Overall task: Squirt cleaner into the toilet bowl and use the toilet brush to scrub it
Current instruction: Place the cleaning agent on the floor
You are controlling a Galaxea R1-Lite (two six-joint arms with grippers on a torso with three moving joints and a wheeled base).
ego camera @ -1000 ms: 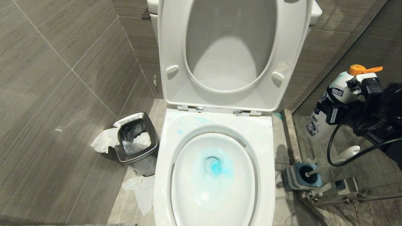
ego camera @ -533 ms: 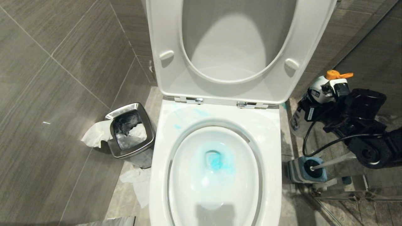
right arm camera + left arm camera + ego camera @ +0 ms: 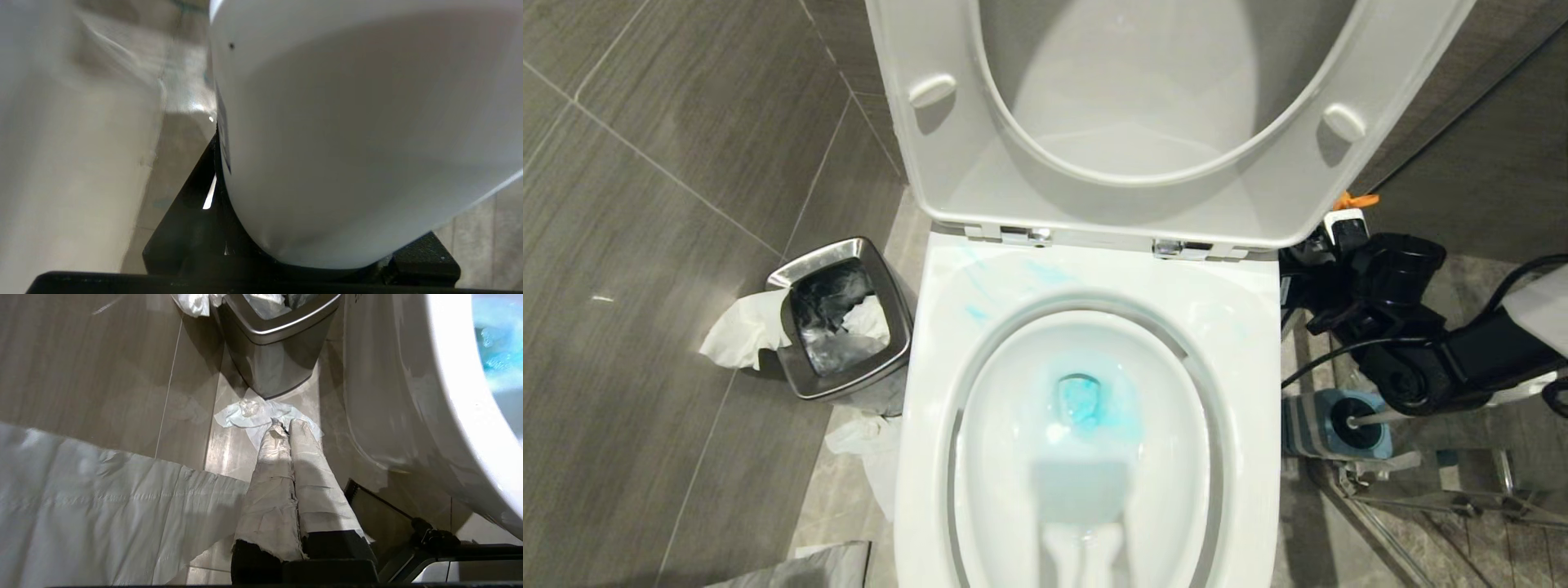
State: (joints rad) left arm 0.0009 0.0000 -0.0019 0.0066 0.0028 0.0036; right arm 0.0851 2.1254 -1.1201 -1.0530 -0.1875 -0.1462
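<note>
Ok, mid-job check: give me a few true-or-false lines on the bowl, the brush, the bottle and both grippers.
1. Teal cleaner tints the water in the toilet bowl. True.
2. The toilet brush is scrubbing inside the bowl. False: it stands in its blue-and-grey holder on the floor to the right of the toilet.
3. The right gripper holds the white cleaner bottle. True.
4. The left gripper is wide open. False: its taped fingers are shut, empty.
5. The seat is down. False: raised.

left gripper (image 3: 286,428) – jaws together | right gripper (image 3: 1327,269) – jaws clamped, low
</note>
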